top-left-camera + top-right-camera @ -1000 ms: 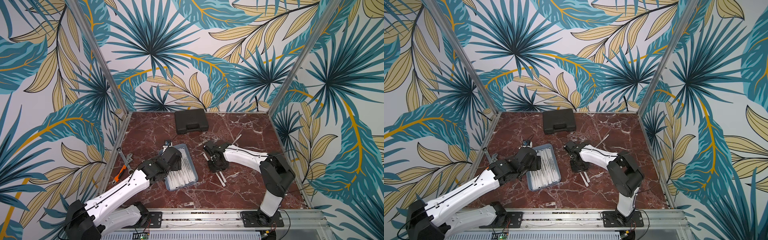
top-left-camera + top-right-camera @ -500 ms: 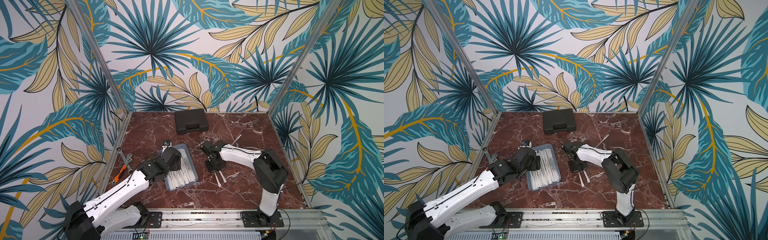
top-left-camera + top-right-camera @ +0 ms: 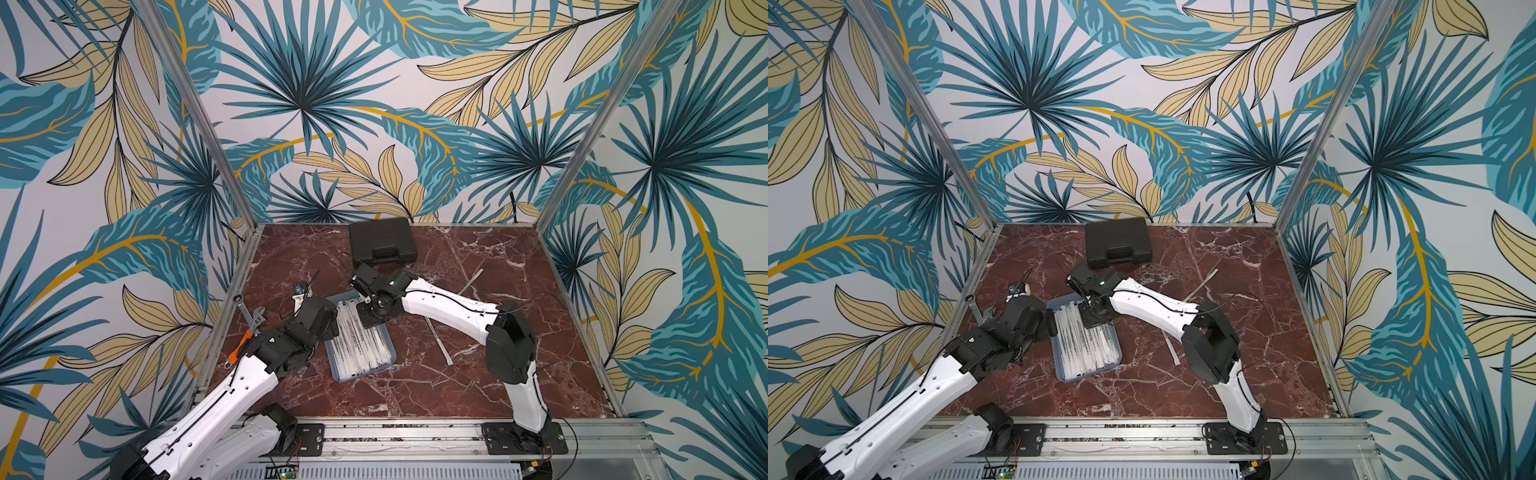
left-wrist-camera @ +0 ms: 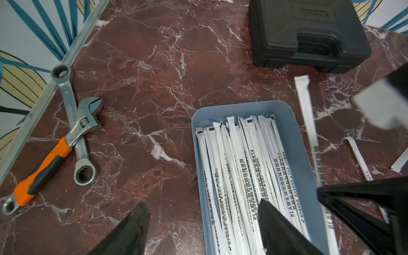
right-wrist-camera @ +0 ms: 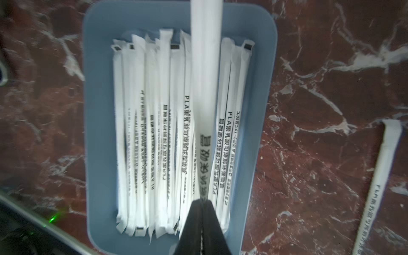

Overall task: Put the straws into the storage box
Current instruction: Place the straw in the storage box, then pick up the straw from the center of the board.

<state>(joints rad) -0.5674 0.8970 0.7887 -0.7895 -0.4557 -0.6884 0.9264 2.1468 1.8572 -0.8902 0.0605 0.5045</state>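
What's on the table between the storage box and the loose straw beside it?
Nothing: only bare marble tabletop separates the storage box from that loose straw, clearest in the right wrist view.

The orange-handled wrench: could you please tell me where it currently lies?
In a top view, the orange-handled wrench lies at the table's left edge by the rail, crossing a steel spanner, left of the storage box.
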